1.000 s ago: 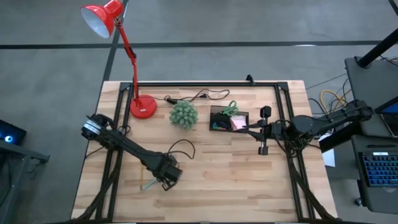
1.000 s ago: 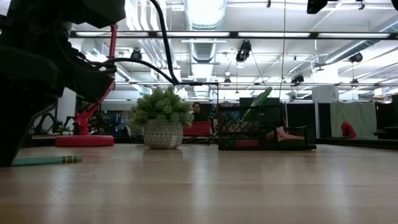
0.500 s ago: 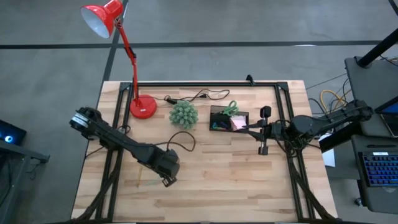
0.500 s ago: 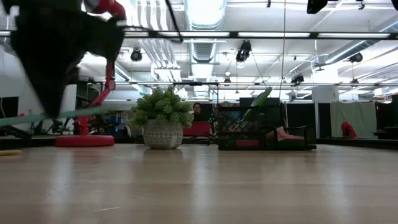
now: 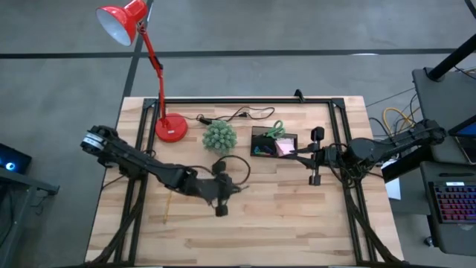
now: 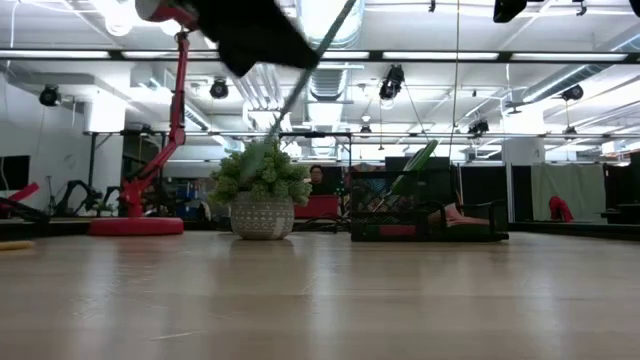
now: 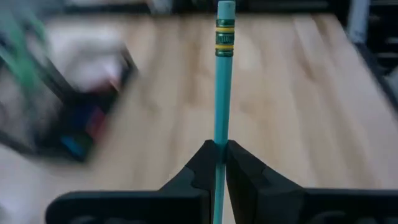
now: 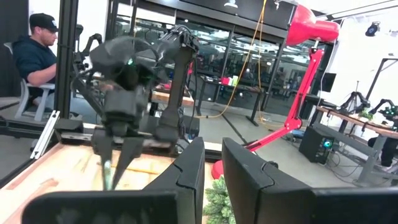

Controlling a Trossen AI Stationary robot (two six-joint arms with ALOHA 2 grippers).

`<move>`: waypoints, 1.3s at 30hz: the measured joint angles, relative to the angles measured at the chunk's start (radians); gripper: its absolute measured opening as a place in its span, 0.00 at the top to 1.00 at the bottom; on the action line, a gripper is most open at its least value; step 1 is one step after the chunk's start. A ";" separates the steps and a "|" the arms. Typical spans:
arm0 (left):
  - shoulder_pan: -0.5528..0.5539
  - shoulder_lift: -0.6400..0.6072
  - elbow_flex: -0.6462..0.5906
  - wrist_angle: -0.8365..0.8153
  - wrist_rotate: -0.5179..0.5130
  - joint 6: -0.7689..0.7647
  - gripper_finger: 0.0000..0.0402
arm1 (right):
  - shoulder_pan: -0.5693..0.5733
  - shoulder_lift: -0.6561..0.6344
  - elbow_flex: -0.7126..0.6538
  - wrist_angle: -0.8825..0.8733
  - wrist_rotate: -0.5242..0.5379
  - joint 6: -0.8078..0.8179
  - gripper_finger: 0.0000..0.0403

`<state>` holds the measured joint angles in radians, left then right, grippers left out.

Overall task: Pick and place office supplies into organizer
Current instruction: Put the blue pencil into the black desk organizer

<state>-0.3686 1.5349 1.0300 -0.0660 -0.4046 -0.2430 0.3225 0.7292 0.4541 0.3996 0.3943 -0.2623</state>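
On the counter [image 5: 297, 216]: one red lamp [image 5: 169, 128], one plant [image 5: 219, 138], one organizer [image 5: 272, 141], one yellow pencil [image 5: 167, 206], one green pencil [image 7: 222, 81], two claws.

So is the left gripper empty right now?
No, the left gripper is shut on a green pencil that sticks out past its fingers.

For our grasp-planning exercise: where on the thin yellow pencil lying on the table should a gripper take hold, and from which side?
Mid-shaft on the yellow pencil, from straight above, fingers closing across its width. It lies flat and alone on the table, so a sideways approach would likely roll it. The left gripper is busy holding a green pencil.
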 joint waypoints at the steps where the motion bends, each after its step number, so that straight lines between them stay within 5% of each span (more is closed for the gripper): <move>1: 0.010 0.000 -0.005 0.041 -0.027 0.067 0.99 | 0.000 0.000 0.000 0.000 0.000 0.000 0.88; 9: 0.153 0.000 -0.028 0.419 -0.039 0.494 0.99 | 0.000 0.000 0.000 0.000 0.000 0.000 0.88; 12: 0.238 0.001 -0.040 0.531 0.082 0.566 0.99 | 0.000 0.000 0.000 0.000 0.000 0.000 0.88; 19: 0.440 0.025 -0.102 0.751 0.345 0.590 0.99 | 0.000 0.000 0.000 -0.003 0.000 -0.001 0.88; 39: 0.634 0.278 -0.051 0.896 0.400 0.516 0.99 | 0.000 0.000 0.000 -0.011 0.000 -0.026 0.88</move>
<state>0.2655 1.8127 0.9791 0.8305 -0.0044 0.2730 0.3225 0.7292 0.4541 0.3889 0.3943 -0.2886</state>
